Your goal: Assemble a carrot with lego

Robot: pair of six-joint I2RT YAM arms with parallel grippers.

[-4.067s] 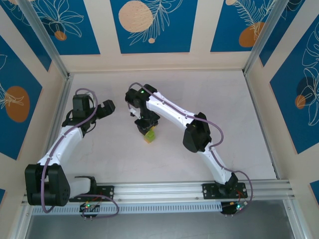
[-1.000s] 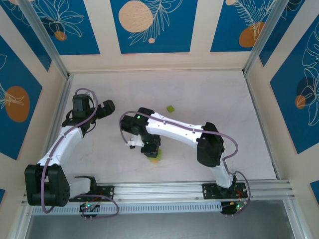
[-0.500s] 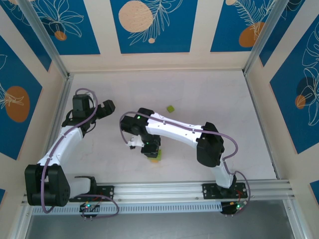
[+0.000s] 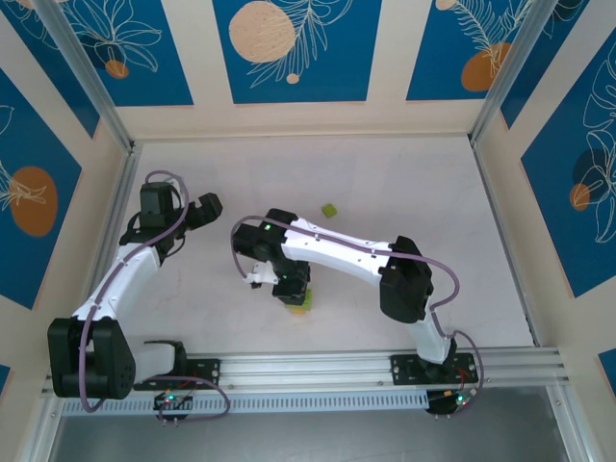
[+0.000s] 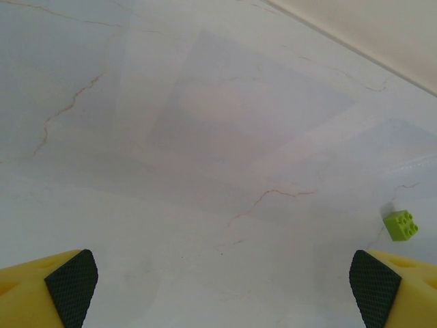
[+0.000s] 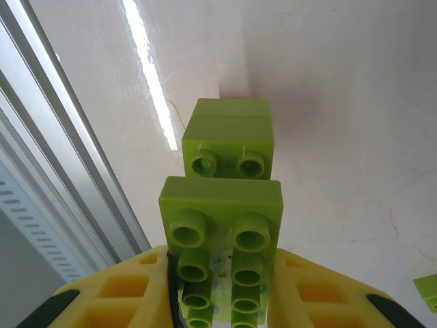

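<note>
A pale, marble-look table top, crossed by faint brown veins, is enclosed by cream walls fitted with blue panels printed with white leaf outlines and orange discs. Slanted aluminium posts are set at the far corners, and a grooved aluminium rail is laid along the near edge. A bright streak of light is reflected on the surface beside the rail.

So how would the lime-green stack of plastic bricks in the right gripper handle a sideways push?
Probably stiff: the lime-green stack of plastic bricks looks hard and moulded. Its stud joints might pop apart under side load. The right gripper is shut on its smooth sides, so it could slip or pivot.
</note>
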